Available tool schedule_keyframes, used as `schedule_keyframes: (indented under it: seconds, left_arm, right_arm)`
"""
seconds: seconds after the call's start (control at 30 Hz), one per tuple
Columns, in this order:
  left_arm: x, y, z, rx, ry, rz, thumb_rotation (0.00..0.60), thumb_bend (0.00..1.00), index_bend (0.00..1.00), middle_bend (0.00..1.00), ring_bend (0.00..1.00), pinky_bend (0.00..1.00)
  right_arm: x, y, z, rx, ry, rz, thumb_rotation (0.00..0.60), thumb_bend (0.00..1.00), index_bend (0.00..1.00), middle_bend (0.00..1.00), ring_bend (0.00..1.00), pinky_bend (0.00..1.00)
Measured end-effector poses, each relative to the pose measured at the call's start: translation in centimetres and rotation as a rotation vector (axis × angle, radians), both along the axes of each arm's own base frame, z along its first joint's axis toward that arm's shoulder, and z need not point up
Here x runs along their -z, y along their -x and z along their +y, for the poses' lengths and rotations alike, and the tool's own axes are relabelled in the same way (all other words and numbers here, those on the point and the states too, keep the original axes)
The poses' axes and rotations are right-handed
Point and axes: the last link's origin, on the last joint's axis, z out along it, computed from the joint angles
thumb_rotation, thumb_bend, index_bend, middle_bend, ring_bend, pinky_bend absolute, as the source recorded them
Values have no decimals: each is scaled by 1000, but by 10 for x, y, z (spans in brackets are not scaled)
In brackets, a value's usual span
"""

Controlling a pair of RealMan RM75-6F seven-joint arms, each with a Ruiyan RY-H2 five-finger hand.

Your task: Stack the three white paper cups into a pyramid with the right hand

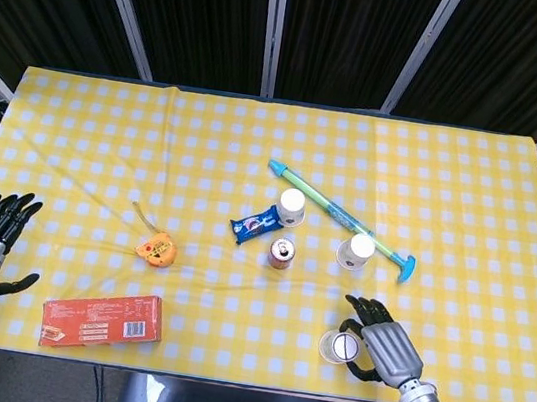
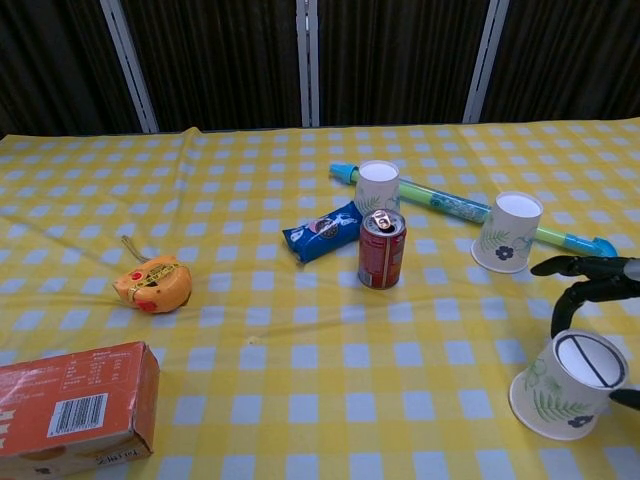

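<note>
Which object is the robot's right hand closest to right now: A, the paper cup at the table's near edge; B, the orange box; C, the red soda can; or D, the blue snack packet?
A: the right hand curls around the near paper cup, far from the other three things.

Tablecloth (image 1: 108,126): yellow-and-white checked cloth, matt, lightly creased. Three white paper cups (image 2: 569,385) (image 2: 506,232) (image 2: 377,186), matt with printed leaf pattern; red drink can (image 2: 381,249) glossy metal with bare silvery top; blue snack packet (image 2: 322,231) shiny wrapper film; orange box (image 2: 72,402) matt cardboard. Water squirter (image 1: 339,215) and orange tape measure (image 2: 153,283) look like smooth glossy plastic; right hand (image 1: 380,345) grey smooth shell with black fingers (image 2: 580,292).
</note>
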Motion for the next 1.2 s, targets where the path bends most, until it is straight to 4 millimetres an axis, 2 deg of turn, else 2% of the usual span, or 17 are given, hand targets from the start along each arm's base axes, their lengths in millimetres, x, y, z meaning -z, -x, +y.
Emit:
schedule_keyframes:
  seconds: [0.4,0.73,1.0,1.2]
  left_arm:
    - [-1,2,1,-8,-3,-4,600,0,0,0,0,0]
    - [-4,6,5,-31,-3,-16,600,0,0,0,0,0]
    - [-5,9,8,-44,-2,-23,600,0,0,0,0,0]
    - [-5,11,10,-54,1,-20,600,0,0,0,0,0]
  right_arm:
    - [-16,-24,-22,-34,83,-53,600,234,438,59,0,0]
    - [-33,-54,-69,-45,187,-90,600,233,443,59,0,0]
    - [-26,-58,-109,0,216,-74,600,233,443,59,0,0]
    - [-15,-61,-124,8,214,-75,600,234,443,59,0,0]
